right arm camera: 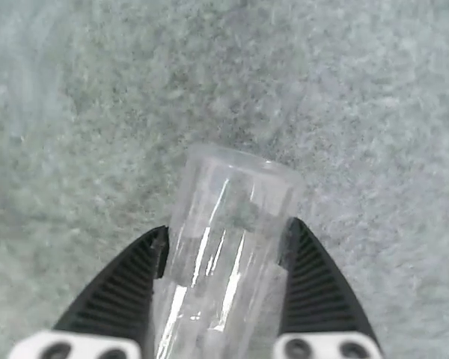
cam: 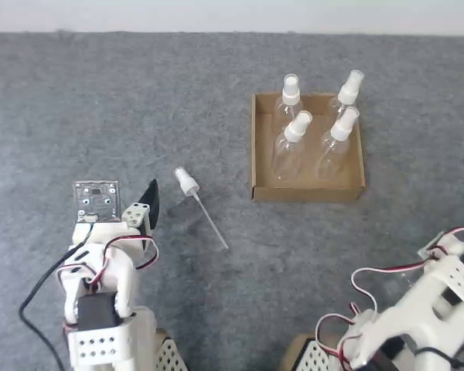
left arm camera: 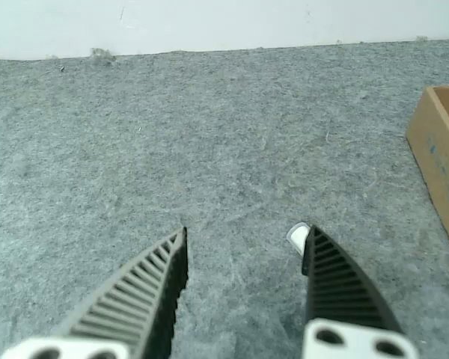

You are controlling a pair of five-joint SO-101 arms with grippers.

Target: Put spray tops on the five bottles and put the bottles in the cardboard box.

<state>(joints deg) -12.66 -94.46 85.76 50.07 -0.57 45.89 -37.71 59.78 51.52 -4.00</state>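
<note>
No legible text or labels.

I log four bottles [cam: 290,147] in the cardboard box [cam: 305,192]; spray top [cam: 188,182] on the mat [cam: 100,100] left of it, ahead of left gripper [left arm camera: 247,233]; fifth bottle [right arm camera: 236,194] gripped in right gripper [right arm camera: 226,226].

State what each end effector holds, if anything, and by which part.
Right end effector: the clear bottle, gripped across its body. Left end effector: open, holding nothing.

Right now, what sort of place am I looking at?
Probably a lab test bench: a grey felt-covered table, two white plastic arms with loose wires, and a brown cardboard box of clear spray bottles.
</note>
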